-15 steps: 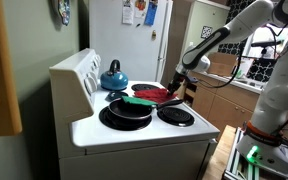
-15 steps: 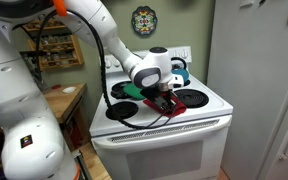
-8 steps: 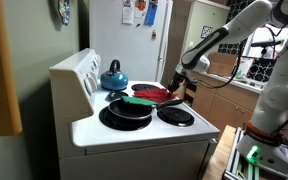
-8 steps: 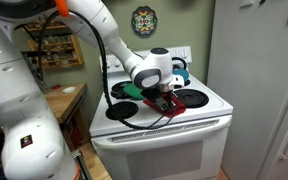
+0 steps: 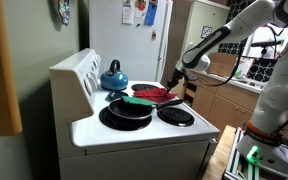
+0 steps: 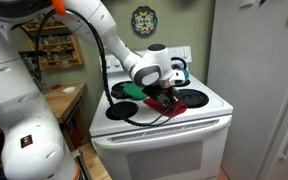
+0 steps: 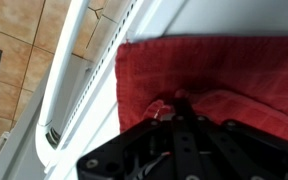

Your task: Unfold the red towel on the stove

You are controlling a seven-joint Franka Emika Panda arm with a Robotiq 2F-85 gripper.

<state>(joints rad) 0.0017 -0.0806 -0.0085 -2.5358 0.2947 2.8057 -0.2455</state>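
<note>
The red towel (image 5: 151, 93) lies on the white stove (image 5: 134, 137) between the burners, and it also shows in an exterior view (image 6: 160, 109). In the wrist view the towel (image 7: 214, 65) fills the middle, with a small pinched ridge at the fingertips. My gripper (image 5: 174, 91) is down at the towel's edge near the stove's side, also seen in an exterior view (image 6: 162, 98). In the wrist view its jaws (image 7: 178, 101) are closed together on a bunched fold of the towel.
A blue kettle (image 5: 113, 75) stands on a back burner. A black pan (image 5: 126, 110) with a green item (image 5: 138, 100) at its edge sits on a back burner. A fridge (image 5: 144, 30) stands behind, and the stove's front edge (image 6: 169, 128) is close to the towel.
</note>
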